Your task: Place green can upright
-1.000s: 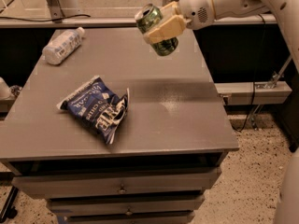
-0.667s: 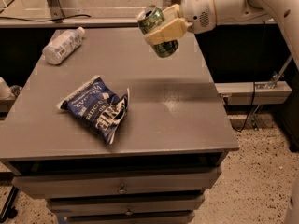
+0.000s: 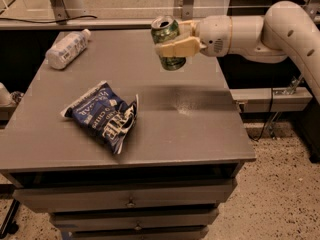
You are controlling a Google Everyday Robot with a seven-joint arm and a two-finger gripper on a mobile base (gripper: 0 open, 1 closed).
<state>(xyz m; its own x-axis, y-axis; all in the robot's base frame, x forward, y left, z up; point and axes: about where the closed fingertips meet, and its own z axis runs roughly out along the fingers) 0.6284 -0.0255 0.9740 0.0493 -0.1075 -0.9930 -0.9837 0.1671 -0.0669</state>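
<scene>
The green can is held in the air above the far right part of the grey table. It stands nearly upright, tilted slightly, with its silver top and pull-tab facing up. My gripper comes in from the right on the white arm and is shut on the can, with one pale finger across its front. The can does not touch the table.
A white plastic bottle lies on its side at the table's far left. A blue chip bag lies left of the table's middle. Drawers are below the front edge. A shelf runs behind the table.
The arm has turned the can from tilted to more upright. The bottle and the chip bag have not moved.
</scene>
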